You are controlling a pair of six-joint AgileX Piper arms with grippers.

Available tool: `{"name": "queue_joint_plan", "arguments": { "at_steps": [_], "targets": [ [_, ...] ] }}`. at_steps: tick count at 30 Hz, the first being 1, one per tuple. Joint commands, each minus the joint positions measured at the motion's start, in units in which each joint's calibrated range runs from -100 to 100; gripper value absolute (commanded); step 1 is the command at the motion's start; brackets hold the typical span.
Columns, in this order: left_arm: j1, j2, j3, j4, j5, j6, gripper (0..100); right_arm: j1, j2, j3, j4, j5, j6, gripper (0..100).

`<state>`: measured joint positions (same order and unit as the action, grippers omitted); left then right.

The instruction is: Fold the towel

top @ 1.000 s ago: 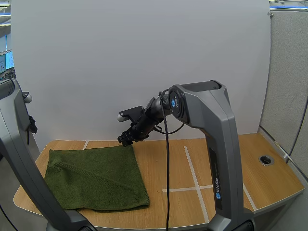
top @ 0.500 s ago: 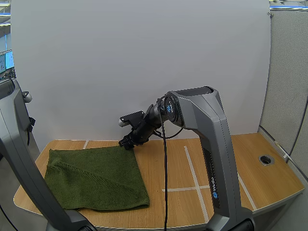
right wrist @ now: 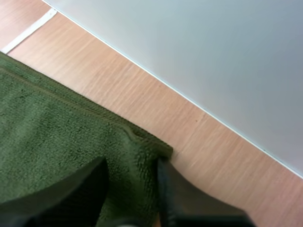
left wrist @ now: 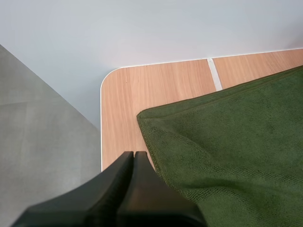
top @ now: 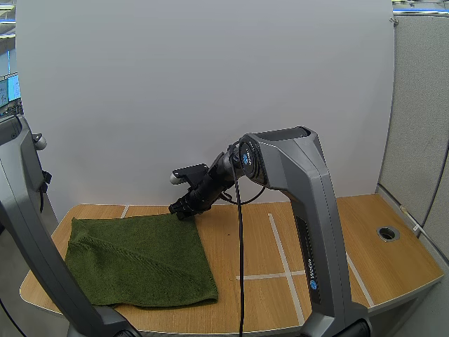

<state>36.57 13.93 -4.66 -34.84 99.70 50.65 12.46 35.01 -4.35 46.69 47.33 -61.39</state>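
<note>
Wooden table (top: 337,239), dark green terry towel (top: 133,256): right gripper (top: 181,208), fingers apart, has sunk onto its far corner; left gripper (left wrist: 134,156) closed together.

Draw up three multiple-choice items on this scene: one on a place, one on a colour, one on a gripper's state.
1. Where on the towel is the right gripper?
A. its far right corner
B. its near left corner
C. its middle
2. What colour is the towel?
A. white
B. red
C. green
3. How does the left gripper stand?
A. open wide
B. shut on nothing
C. pinching the towel
Answers: 1 A, its open fingers stand at that corner; 2 C, dark green in every view; 3 B, its fingers lie together as one wedge beside the towel's edge.
</note>
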Motion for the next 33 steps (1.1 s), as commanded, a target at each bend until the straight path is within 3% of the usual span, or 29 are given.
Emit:
{"name": "queue_joint_plan", "arguments": {
  "at_steps": [1, 2, 3, 24, 33],
  "targets": [
    [0.01, -0.7, 0.1, -1.3, 0.3, -0.6, 0, 0.0, -0.3, -0.2, 0.1, 1.9, -0.1, 14],
    [0.01, -0.7, 0.1, -1.3, 0.3, -0.6, 0, 0.0, -0.3, -0.2, -0.5, 1.9, -0.1, 2],
    [0.01, -0.7, 0.1, -1.3, 0.3, -0.6, 0, -0.2, -0.3, -0.2, -1.4, 2.1, 0.0, 0],
    [0.01, -0.7, 0.1, -3.0, 0.3, 1.1, 0, -9.2, -7.0, -0.1, -10.0, 16.3, 5.5, 0],
    [-0.12, -0.7, 0.1, -4.0, 0.3, 1.6, 0, -11.0, -7.8, 1.8, -19.4, 19.6, 9.7, 0]
  ]
}}
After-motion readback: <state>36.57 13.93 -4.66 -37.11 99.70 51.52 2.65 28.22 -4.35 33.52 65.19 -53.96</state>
